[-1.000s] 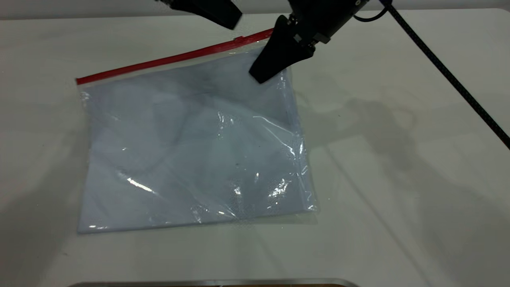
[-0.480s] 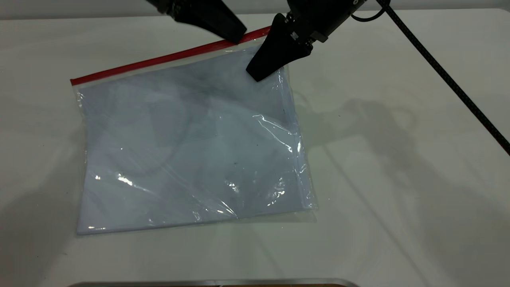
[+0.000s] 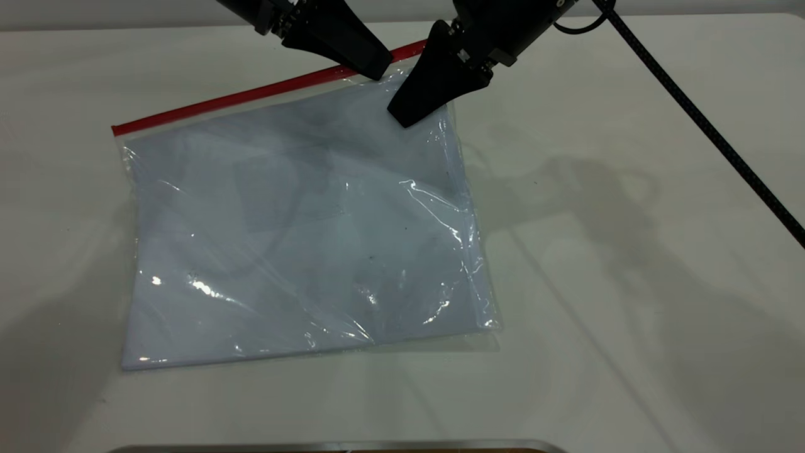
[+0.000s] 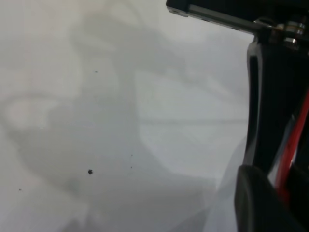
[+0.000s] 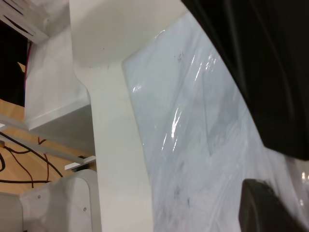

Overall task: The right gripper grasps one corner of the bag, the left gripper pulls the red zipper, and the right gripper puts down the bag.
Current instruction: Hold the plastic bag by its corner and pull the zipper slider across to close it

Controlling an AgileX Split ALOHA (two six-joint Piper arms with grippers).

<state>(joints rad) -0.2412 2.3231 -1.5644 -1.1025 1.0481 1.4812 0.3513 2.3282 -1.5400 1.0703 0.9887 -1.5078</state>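
1. Bag's far edge was held up off table (image 3: 629, 283); right gripper (image 3: 420, 104) clamped its far corner.
2. Left gripper (image 3: 371, 66) sat at zipper (image 3: 251, 95), jaw gap unclear.
3. Zip-pull step: next needs a firm pinch on the slider.

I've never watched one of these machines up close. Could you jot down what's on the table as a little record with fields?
table: white
bag: clear, paper inside, far edge held up off the table
zipper: red strip along the bag's far edge
left gripper: at the zipper, near the bag's far right corner, strip between its fingers
right gripper: clamped on that corner
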